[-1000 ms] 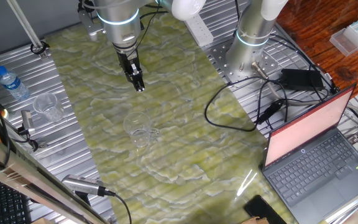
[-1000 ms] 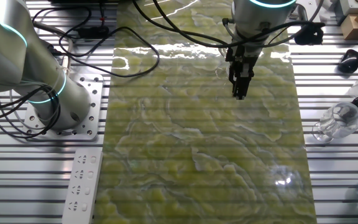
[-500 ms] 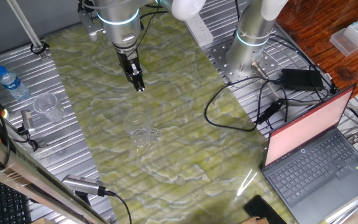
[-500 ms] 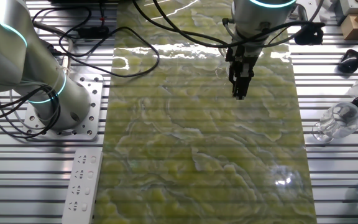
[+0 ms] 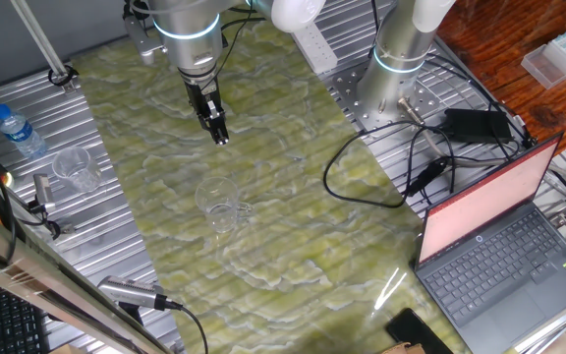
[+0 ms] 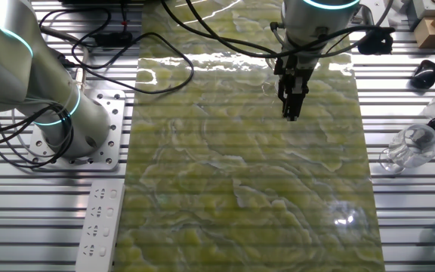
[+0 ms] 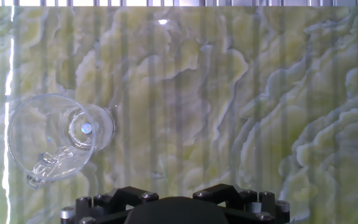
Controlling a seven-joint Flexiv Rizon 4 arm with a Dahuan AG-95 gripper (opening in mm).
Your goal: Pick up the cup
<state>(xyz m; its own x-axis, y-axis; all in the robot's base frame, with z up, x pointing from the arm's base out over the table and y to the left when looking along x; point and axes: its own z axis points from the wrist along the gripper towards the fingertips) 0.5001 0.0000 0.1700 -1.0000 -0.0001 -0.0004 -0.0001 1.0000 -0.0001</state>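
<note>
The cup point(image 5: 219, 205) is small and clear, with a side handle, and stands upright on the green marbled mat point(image 5: 283, 246). In the hand view the cup point(image 7: 55, 142) sits at the left edge, seen from above, handle toward the bottom left. In the other fixed view it shows only as a faint glint point(image 6: 344, 217). My gripper point(image 5: 221, 136) hangs above the mat, well short of the cup, its fingers wide open and holding nothing; it also shows in the other fixed view point(image 6: 290, 113). Only the gripper's black body shows in the hand view.
Another clear cup point(image 5: 75, 168) and a blue-capped water bottle point(image 5: 18, 130) lie on the metal table beside the mat. A second arm's base point(image 5: 397, 71), cables point(image 5: 381, 177) and an open laptop point(image 5: 504, 241) stand on the other side. A power strip point(image 6: 97, 227) lies by the mat.
</note>
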